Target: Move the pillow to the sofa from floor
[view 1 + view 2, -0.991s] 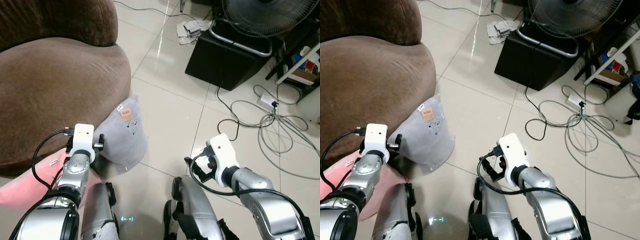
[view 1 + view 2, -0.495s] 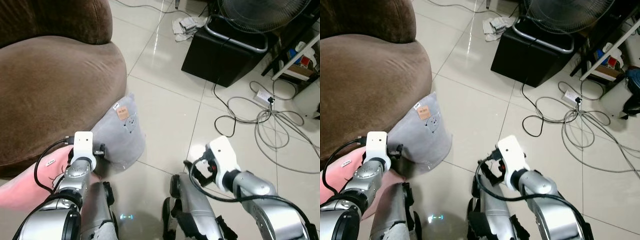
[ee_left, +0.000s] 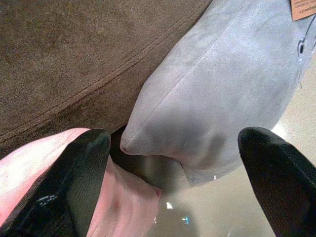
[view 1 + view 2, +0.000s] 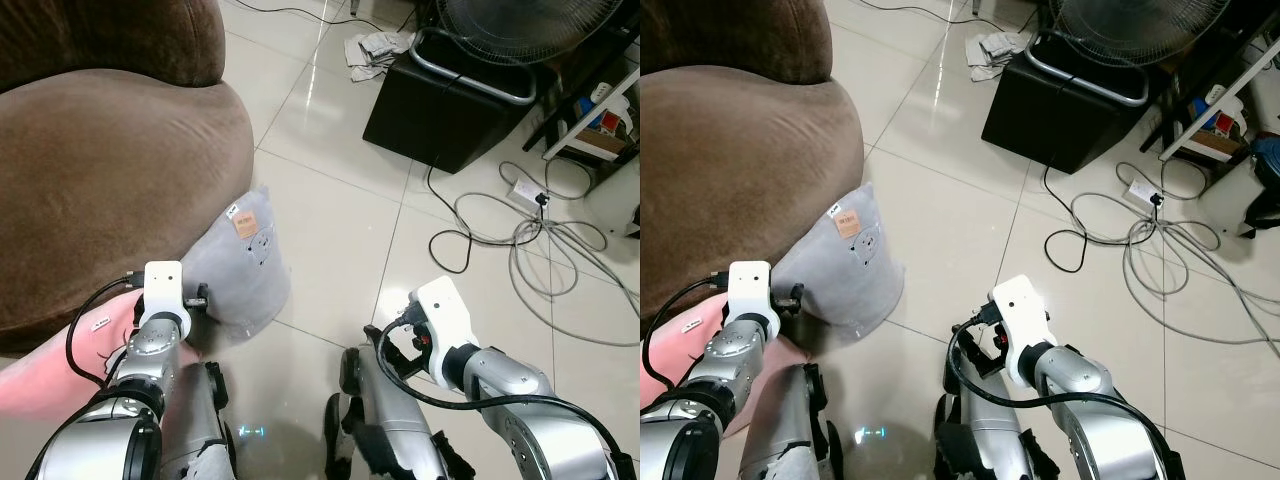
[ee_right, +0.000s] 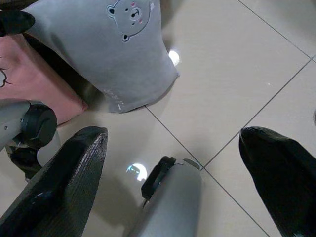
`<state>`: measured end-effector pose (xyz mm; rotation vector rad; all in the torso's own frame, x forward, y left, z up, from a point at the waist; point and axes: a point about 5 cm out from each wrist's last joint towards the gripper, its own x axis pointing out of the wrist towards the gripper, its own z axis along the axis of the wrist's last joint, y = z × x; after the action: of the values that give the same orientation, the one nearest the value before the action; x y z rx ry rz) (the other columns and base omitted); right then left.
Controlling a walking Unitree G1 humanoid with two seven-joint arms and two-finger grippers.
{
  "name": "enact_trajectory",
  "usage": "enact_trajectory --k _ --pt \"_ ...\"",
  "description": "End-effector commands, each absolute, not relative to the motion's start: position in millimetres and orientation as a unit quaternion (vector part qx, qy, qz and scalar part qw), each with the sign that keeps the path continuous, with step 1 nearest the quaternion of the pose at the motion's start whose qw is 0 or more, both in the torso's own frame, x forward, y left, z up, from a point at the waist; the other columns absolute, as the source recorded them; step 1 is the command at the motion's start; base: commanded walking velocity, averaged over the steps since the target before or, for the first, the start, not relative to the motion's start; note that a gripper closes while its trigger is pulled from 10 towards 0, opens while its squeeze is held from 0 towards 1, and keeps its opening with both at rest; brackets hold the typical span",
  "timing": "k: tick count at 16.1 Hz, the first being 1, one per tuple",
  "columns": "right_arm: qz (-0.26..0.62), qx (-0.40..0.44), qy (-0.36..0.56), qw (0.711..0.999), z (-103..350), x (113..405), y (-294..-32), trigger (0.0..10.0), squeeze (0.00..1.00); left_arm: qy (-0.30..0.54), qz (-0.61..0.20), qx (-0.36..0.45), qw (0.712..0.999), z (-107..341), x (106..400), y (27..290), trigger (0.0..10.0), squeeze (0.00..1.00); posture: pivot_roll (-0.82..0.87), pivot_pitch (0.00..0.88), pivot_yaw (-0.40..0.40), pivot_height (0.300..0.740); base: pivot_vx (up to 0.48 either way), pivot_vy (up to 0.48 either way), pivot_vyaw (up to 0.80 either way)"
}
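Left pincer (image 3: pixel 173 143) agape before grey pillow (image 3: pixel 232 94)

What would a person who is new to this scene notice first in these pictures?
First, the grey pillow standing on the tiled floor, leaning against the big brown sofa, with a pink pillow beside it. The left hand is open and points at the grey pillow's lower corner. Across the room, tangled cables lie near a black box with a fan.
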<state>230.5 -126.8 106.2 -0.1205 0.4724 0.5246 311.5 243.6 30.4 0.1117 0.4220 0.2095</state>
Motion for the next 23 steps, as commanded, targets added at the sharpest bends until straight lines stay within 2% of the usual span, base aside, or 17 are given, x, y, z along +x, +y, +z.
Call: enact_trajectory --k 1,8,11,18,20,23 --pt "0.253 -0.059 0.24 0.935 105 226 -129 10.0 0.0 0.227 0.103 0.048 0.967 20 304 241 10.0 0.0 -0.15 0.269 -0.185 0.547 0.0 0.0 0.0" --pt "0.247 -0.062 0.238 0.937 106 223 -132 10.0 0.0 0.211 0.088 0.041 0.973 26 309 238 10.0 0.0 -0.16 0.274 -0.181 0.547 0.0 0.0 0.0" --pt "0.24 -0.064 0.228 0.941 113 221 -136 10.0 0.0 0.181 0.06 0.038 0.981 41 322 235 10.0 0.0 -0.18 0.268 -0.179 0.547 0.0 0.0 0.0" --pt "0.239 -0.063 0.221 0.943 116 216 -137 10.0 0.0 0.167 0.065 0.029 0.983 47 326 235 10.0 0.0 -0.19 0.267 -0.181 0.547 0.0 0.0 0.0" --pt "0.244 -0.062 0.213 0.944 124 209 -138 10.0 0.0 0.172 0.083 0.043 0.981 48 325 243 10.0 0.0 -0.23 0.264 -0.213 0.547 0.0 0.0 0.0" --pt "0.248 -0.067 0.212 0.943 127 206 -139 10.0 0.0 0.197 0.105 0.016 0.975 39 317 252 10.0 0.0 -0.23 0.26 -0.223 0.547 0.0 0.0 0.0"
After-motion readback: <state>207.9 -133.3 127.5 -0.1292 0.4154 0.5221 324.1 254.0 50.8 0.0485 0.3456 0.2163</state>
